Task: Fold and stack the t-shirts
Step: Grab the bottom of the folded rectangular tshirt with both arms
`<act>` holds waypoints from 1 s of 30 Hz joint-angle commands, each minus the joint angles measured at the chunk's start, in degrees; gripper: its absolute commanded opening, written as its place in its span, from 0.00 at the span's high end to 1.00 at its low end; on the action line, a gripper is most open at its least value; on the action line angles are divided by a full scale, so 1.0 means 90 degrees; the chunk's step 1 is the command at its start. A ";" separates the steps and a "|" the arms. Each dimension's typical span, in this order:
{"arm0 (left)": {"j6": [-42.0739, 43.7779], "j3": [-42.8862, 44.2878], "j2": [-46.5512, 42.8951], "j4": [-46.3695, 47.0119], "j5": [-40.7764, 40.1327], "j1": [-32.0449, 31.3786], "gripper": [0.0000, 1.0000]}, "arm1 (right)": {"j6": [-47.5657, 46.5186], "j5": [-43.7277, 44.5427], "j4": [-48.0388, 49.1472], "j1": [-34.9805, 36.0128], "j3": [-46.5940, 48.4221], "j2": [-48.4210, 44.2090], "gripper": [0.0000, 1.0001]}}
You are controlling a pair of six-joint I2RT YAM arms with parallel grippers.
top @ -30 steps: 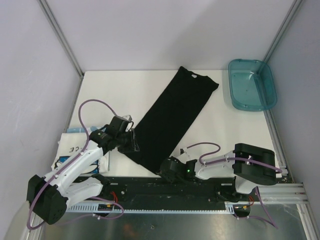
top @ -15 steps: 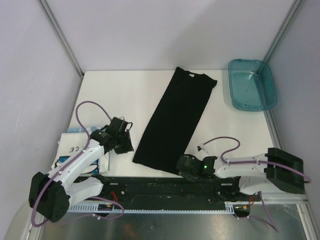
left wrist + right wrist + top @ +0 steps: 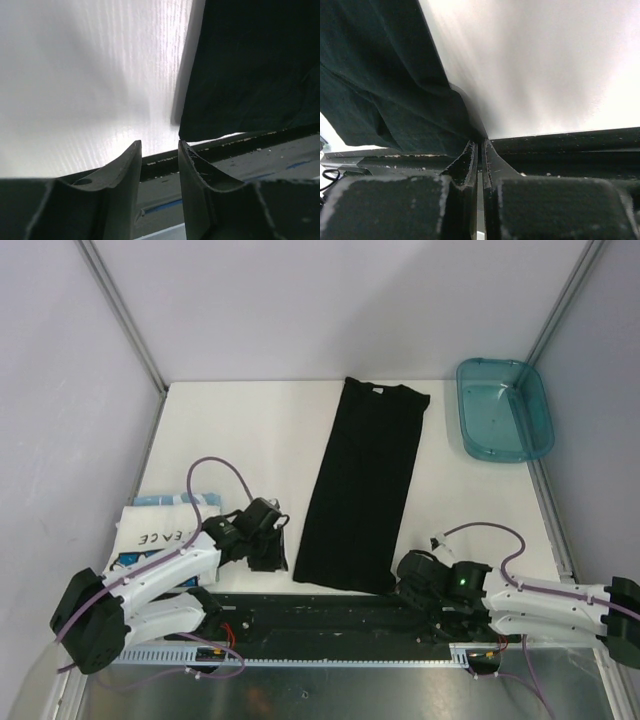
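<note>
The black t-shirt [image 3: 362,480] lies folded into a long narrow strip, running from the back of the table [image 3: 240,430] to its near edge. My right gripper [image 3: 401,578] is shut on the strip's near right corner. The right wrist view shows the black t-shirt [image 3: 385,85] bunched at the tips of the right gripper [image 3: 481,145]. My left gripper [image 3: 272,556] stands open and empty just left of the near left corner. In the left wrist view that corner of the black t-shirt [image 3: 250,75] lies beyond the left gripper [image 3: 160,146]. The white t-shirt [image 3: 150,536] with black lettering lies at the left, partly under the left arm.
A teal plastic bin [image 3: 503,410] sits at the back right corner. A black rail [image 3: 330,615] runs along the near table edge, right under both grippers. Grey walls close in the table on three sides.
The right gripper has pulled the shirt's near end to the right, so the strip now lies almost straight. The left gripper has moved right and nearer the front edge, apart from the cloth.
</note>
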 commanded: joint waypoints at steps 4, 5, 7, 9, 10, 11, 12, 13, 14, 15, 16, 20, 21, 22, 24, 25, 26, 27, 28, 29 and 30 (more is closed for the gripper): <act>-0.0267 -0.0227 0.0077 0.0920 0.0683 -0.0225 0.59 | -0.0373 -0.0187 -0.0782 -0.0099 -0.0173 -0.0203 1.00; -0.0263 -0.0262 0.0113 0.0972 0.0698 -0.0240 0.58 | -0.0412 -0.0242 -0.0718 -0.0101 -0.0170 -0.0135 1.00; -0.0238 -0.0336 0.0174 0.1119 0.0756 -0.0257 0.58 | -0.0480 -0.0356 -0.0561 -0.0098 -0.0175 0.0027 1.00; -0.0207 -0.0428 0.0241 0.1278 0.0875 -0.0268 0.58 | -0.0509 -0.0441 -0.0421 -0.0078 -0.0176 0.0153 1.00; -0.0194 -0.0455 0.0298 0.1327 0.0931 -0.0271 0.58 | -0.0524 -0.0486 -0.0367 -0.0061 -0.0176 0.0195 1.00; -0.0178 -0.0483 0.0370 0.1366 0.0968 -0.0278 0.58 | -0.0536 -0.0518 -0.0311 -0.0053 -0.0176 0.0221 1.00; -0.0164 -0.0502 0.0445 0.1386 0.0982 -0.0281 0.59 | -0.0547 -0.0559 -0.0248 -0.0044 -0.0176 0.0239 1.00; -0.0153 -0.0521 0.0512 0.1406 0.0979 -0.0293 0.59 | -0.0548 -0.0594 -0.0202 -0.0035 -0.0176 0.0248 1.00; -0.0147 -0.0536 0.0575 0.1420 0.0978 -0.0294 0.59 | -0.0543 -0.0626 -0.0170 -0.0020 -0.0172 0.0247 1.00; -0.0144 -0.0548 0.0616 0.1432 0.0963 -0.0294 0.59 | -0.0531 -0.0647 -0.0148 -0.0003 -0.0159 0.0247 1.00; -0.0148 -0.0554 0.0637 0.1443 0.0950 -0.0294 0.59 | -0.0525 -0.0652 -0.0143 0.0020 -0.0139 0.0252 1.00; -0.0163 -0.0542 0.0638 0.1469 0.0891 -0.0294 0.60 | -0.0496 -0.0671 -0.0189 0.0097 -0.0046 0.0281 1.00; -0.0172 -0.0541 0.0652 0.1481 0.0885 -0.0294 0.61 | -0.0488 -0.0679 -0.0187 0.0109 -0.0033 0.0283 1.00; -0.0171 -0.0541 0.0674 0.1497 0.0887 -0.0299 0.61 | -0.0479 -0.0683 -0.0186 0.0125 -0.0017 0.0289 1.00; -0.0159 -0.0540 0.0735 0.1514 0.0920 -0.0301 0.62 | -0.0465 -0.0694 -0.0191 0.0142 0.0017 0.0299 1.00; -0.0150 -0.0540 0.0754 0.1533 0.0939 -0.0312 0.62 | -0.0458 -0.0690 -0.0198 0.0151 0.0042 0.0307 1.00; -0.0146 -0.0540 0.0769 0.1543 0.0953 -0.0323 0.63 | -0.0454 -0.0674 -0.0216 0.0156 0.0070 0.0316 1.00; -0.0139 -0.0540 0.0786 0.1542 0.0960 -0.0323 0.63 | -0.0443 -0.0661 -0.0240 0.0163 0.0098 0.0320 1.00; -0.0145 -0.0550 0.0810 0.1542 0.0983 -0.0323 0.64 | -0.0437 -0.0655 -0.0262 0.0166 0.0127 0.0318 1.00; -0.0153 -0.0565 0.0826 0.1547 0.1009 -0.0324 0.65 | -0.0444 -0.0647 -0.0292 0.0168 0.0151 0.0316 1.00; -0.0162 -0.0582 0.0844 0.1550 0.1037 -0.0329 0.66 | -0.0447 -0.0628 -0.0332 0.0164 0.0187 0.0296 1.00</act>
